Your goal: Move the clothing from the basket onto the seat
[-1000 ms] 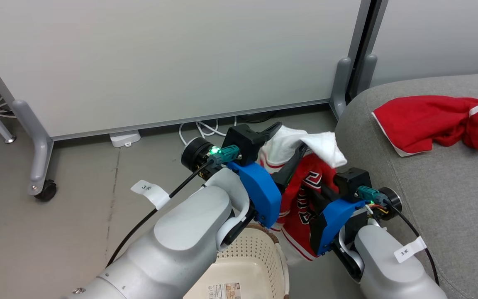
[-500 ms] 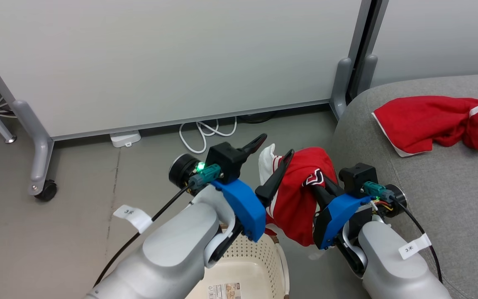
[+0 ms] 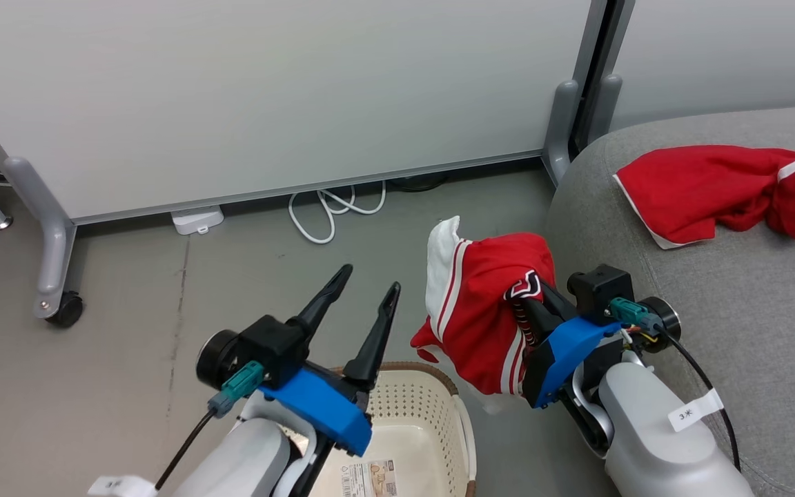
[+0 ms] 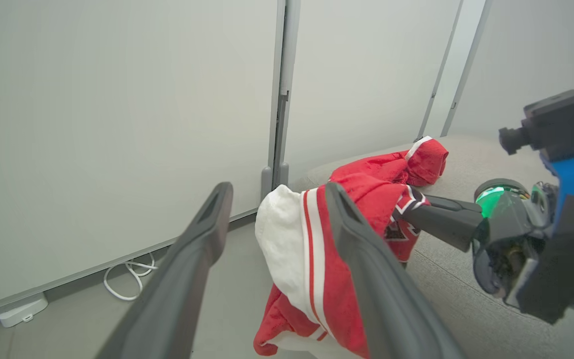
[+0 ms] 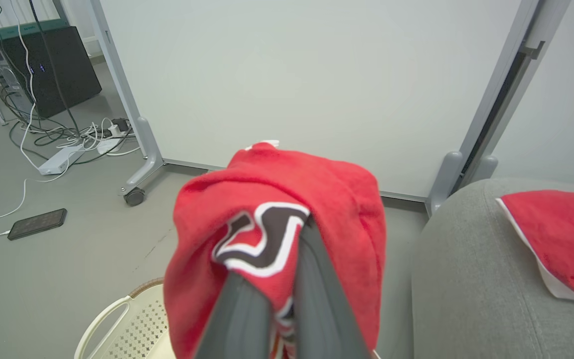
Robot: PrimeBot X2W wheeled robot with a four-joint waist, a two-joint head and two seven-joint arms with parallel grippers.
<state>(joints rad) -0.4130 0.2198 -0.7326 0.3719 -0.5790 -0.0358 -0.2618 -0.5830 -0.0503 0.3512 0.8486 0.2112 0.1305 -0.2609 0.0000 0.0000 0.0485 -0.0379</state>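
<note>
The red garment with white panels and stripes hangs in the air between the basket and the seat, draped over my right gripper, which is shut on it. The right wrist view has the cloth bunched over the closed fingers. My left gripper stands open and holds nothing, apart from the garment, above the cream basket. In the left wrist view its two fingers frame the hanging garment. The plain red garment lies on the grey seat.
White partition panels on grey wheeled feet stand behind. White cables and a power strip lie on the floor beneath them. A phone and a black computer case sit further left.
My left gripper has let go of the striped garment and drawn back down and left over the basket. The garment now hangs from the right gripper alone. The head camera shifted slightly.
</note>
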